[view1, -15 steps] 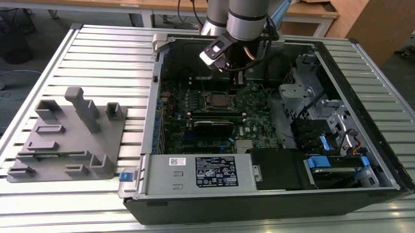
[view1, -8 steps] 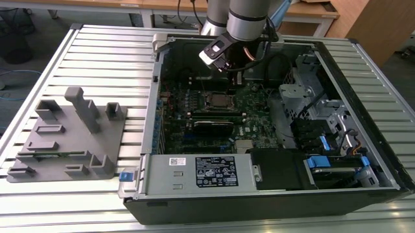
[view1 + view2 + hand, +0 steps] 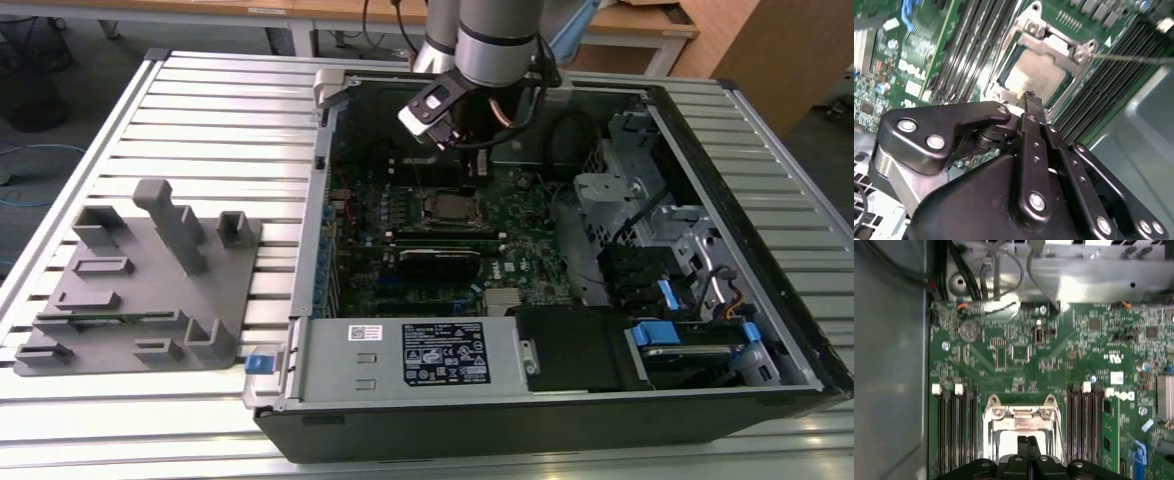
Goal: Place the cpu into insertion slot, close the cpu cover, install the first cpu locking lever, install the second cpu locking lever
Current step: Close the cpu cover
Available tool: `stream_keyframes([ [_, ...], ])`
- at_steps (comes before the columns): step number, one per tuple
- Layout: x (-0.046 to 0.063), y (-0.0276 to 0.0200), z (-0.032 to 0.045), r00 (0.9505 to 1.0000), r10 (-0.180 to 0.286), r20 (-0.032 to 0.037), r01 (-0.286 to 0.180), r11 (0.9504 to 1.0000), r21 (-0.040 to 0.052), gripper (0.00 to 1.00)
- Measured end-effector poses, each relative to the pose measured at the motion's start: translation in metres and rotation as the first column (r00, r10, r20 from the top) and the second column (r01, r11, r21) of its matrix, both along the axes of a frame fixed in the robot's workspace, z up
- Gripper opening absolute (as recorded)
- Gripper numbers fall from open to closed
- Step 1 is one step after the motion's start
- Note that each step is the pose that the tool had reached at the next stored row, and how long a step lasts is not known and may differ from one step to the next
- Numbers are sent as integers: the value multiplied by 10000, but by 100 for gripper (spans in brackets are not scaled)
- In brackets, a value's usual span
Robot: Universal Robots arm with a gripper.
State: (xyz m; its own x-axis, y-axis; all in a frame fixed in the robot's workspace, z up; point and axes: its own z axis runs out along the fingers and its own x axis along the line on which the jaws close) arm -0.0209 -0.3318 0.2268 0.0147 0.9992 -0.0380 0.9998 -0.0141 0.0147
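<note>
The insertion slot (image 3: 447, 207) lies in the middle of the green motherboard inside the open computer case. In both wrist views the cpu (image 3: 1036, 75) (image 3: 1008, 441) shows as a pale metal square lying in the slot. The cpu cover (image 3: 1054, 42) (image 3: 1021, 413), a metal frame with screws, lies flat around it. A thin metal lever (image 3: 1134, 58) juts out from one corner of the socket. My gripper (image 3: 471, 165) (image 3: 1029, 96) (image 3: 1027, 440) hangs just above the socket's edge. Its fingertips are pressed together, shut, with nothing between them.
Long black memory slots (image 3: 956, 430) (image 3: 1085, 420) flank the socket. A black card (image 3: 441, 262) lies nearer the power supply box (image 3: 427, 360). A metal drive cage (image 3: 641, 200) and the case walls (image 3: 320, 200) hem in the board. A grey fixture (image 3: 134, 280) stands on the slatted table.
</note>
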Motion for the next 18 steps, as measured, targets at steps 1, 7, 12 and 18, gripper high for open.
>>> stream_keyframes([
  [1,-36,1,-7,10000,-2,16,2,10000,-1,10],
  [7,-252,11,-51,9999,-2,115,2,10000,-6,10],
  [12,-315,11,-91,9999,-2,122,2,10000,-7,10],
  [18,-385,10,-112,9998,-133,146,133,9999,-10,10],
])
